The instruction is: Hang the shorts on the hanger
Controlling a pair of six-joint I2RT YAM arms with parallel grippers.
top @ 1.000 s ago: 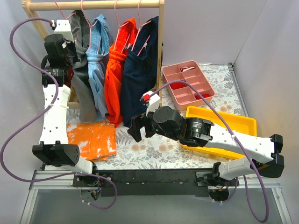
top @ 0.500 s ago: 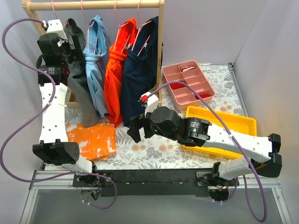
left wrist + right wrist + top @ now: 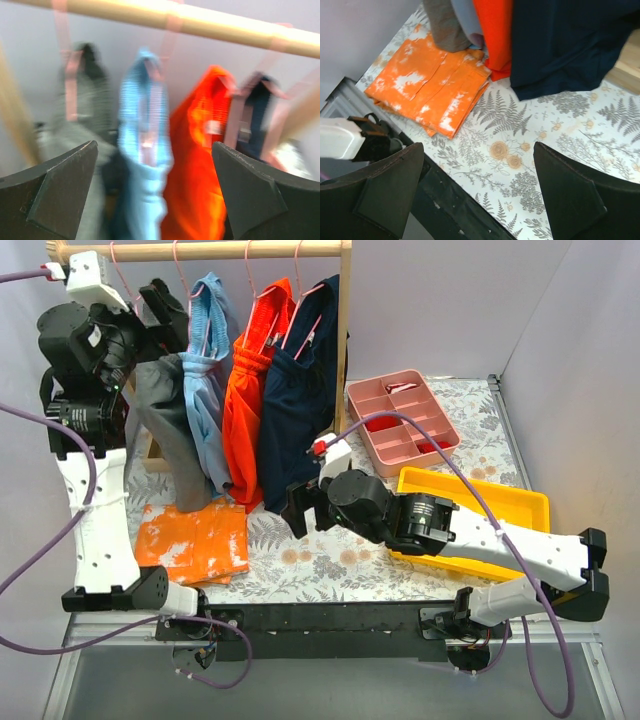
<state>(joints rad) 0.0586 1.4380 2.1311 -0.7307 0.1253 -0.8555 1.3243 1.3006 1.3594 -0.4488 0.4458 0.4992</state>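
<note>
The dark grey shorts (image 3: 165, 435) hang from the pink hanger (image 3: 122, 268) at the left end of the wooden rail (image 3: 200, 250), their hem down by the table. My left gripper (image 3: 168, 310) is raised beside them, open and holding nothing. Its blurred wrist view looks at the shorts (image 3: 82, 120) and hanger (image 3: 70, 87) from a short way back, between wide jaws (image 3: 155, 195). My right gripper (image 3: 295, 508) hovers well above the patterned table, open and empty (image 3: 477, 190). The shorts' hem (image 3: 445, 25) shows at the top of that view.
Light blue shorts (image 3: 205, 370), a red-orange garment (image 3: 250, 390) and a navy one (image 3: 305, 390) hang on the same rail. An orange garment with white blotches (image 3: 195, 540) lies folded at the front left. A pink compartment tray (image 3: 402, 420) and a yellow tray (image 3: 520, 502) sit at the right.
My left gripper has opened, let go at the hanger and drawn back up and to the left. The grey shorts stay hanging on the rail. The right arm has barely shifted.
</note>
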